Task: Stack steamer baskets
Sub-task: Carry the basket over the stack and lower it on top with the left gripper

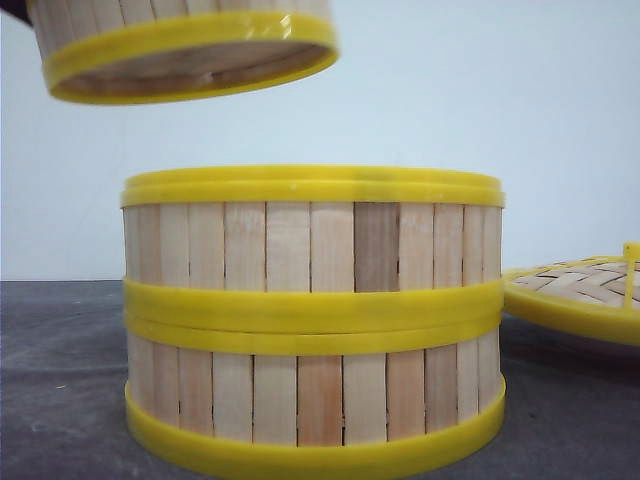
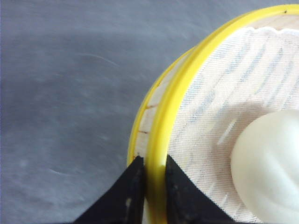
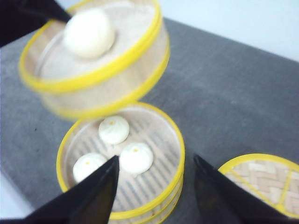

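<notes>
Two round slatted-wood steamer baskets with yellow rims [image 1: 312, 320] stand stacked on the grey tabletop [image 1: 60, 380], three white buns [image 3: 114, 129] in the upper one. A third such basket [image 1: 185, 45] hangs above, left fingers [image 2: 128, 191] clamped on its rim, one bun [image 2: 268, 163] inside. Right fingers [image 3: 98, 191] are apart, holding nothing. A woven bamboo lid [image 1: 580, 290] lies beside the stack.

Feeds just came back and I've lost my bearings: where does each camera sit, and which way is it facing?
Front: low at table height, facing forward at the two-basket stack; lifted basket upper left; only a sliver of the left gripper shows.
Left wrist: on the left arm, looking down its left gripper, pinched on the lifted basket's rim, one bun inside.
Right wrist: raised, looking down over the open right gripper into the stack's top basket.
Shared: the right wrist and front both show the woven lid.
</notes>
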You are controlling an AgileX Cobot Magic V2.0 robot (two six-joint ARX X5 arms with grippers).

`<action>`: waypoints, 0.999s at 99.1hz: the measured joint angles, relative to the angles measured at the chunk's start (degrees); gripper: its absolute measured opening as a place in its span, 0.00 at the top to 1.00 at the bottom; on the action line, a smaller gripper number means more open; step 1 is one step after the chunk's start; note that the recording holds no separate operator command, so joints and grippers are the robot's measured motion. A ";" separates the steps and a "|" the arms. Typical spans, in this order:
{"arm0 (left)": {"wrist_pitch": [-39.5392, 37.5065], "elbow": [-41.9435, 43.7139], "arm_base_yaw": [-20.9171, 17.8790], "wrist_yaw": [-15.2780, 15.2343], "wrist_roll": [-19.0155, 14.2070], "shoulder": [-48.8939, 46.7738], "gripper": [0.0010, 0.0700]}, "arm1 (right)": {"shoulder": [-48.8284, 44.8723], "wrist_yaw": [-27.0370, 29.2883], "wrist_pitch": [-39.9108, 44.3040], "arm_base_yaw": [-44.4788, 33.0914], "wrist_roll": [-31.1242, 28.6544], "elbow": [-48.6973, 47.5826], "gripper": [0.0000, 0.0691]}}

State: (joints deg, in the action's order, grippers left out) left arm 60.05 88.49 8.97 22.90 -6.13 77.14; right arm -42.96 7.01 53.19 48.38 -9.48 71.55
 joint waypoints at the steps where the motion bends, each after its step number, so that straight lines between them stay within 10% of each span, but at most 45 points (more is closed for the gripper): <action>1: 0.20 0.00 0.50 0.00 0.13 -0.11 0.97 | 0.09 0.22 0.02 0.00 0.00 0.09 0.57; 39: 1.03 -1.77 15.23 -7.85 1.03 -0.90 0.97 | 2.82 0.63 0.11 0.00 -1.53 1.95 0.57; 99: -8.63 -9.92 18.45 -8.96 -1.01 1.03 0.97 | 2.69 0.70 0.33 0.00 -1.55 1.95 0.57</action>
State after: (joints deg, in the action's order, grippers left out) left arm 51.42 78.56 27.42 13.93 -7.14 78.17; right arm -40.27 7.70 53.52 48.38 -11.03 73.49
